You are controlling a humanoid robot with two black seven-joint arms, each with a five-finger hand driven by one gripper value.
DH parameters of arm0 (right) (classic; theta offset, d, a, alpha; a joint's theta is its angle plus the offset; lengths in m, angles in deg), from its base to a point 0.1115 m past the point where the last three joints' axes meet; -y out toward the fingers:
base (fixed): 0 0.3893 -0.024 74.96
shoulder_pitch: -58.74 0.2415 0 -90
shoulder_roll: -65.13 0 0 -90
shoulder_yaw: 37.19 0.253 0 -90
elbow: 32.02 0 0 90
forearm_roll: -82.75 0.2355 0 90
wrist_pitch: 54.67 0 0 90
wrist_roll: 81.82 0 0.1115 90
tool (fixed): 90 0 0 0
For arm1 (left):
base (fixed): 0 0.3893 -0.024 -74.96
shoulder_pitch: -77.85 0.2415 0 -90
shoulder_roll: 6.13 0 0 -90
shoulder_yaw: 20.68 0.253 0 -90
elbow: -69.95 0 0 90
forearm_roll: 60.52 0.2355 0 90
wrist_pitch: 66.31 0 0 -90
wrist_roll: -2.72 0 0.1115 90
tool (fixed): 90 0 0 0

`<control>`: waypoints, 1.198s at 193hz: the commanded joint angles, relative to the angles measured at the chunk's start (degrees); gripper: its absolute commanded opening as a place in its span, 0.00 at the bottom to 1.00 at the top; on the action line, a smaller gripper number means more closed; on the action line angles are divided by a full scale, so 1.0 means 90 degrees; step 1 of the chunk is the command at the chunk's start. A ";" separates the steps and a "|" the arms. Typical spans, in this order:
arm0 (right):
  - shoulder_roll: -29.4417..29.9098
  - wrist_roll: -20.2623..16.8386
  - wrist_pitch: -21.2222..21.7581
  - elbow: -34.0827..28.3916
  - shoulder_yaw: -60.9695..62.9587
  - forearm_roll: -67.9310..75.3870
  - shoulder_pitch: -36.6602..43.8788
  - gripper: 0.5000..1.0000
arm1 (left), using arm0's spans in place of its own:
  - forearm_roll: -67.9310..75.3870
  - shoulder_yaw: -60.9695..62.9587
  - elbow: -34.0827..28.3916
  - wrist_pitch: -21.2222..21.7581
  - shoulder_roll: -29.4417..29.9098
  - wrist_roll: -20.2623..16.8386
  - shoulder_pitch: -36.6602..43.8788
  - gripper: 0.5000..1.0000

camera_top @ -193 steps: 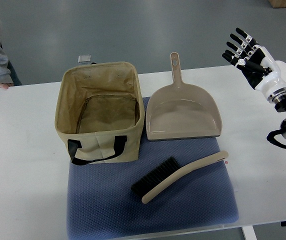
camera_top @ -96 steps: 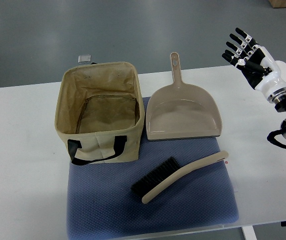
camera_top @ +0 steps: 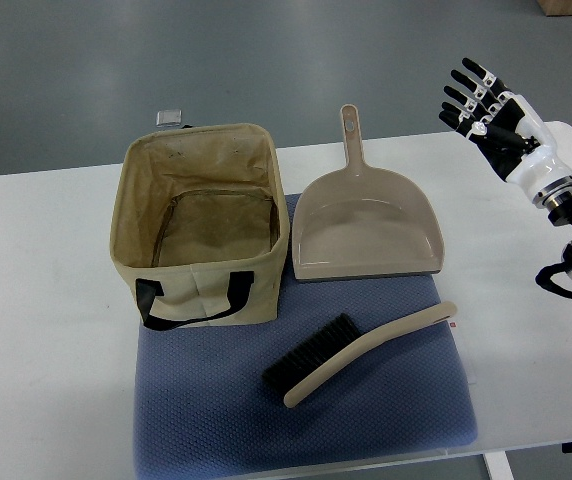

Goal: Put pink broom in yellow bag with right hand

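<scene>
The broom is a pale pinkish-beige hand brush with black bristles. It lies on the blue mat, handle pointing right. The yellow bag is a tan open fabric box with black handles, standing upright on the mat's back left, empty inside. My right hand is raised at the back right, above the table's far edge, fingers spread and holding nothing. It is well away from the broom. The left arm is out of view.
A matching beige dustpan lies behind the broom, right of the bag, handle pointing away. The white table extends on both sides of the mat. A small grey object sits behind the bag.
The person's sleeve at the back left has left the picture. My right hand has shifted slightly left.
</scene>
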 commanded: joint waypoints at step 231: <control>-0.0321 0.0030 0.0351 -0.0058 -0.0302 -0.0099 -0.0003 0.86 | 0.0000 0.0000 0.0000 0.0000 0.0000 0.0010 0.0000 1.00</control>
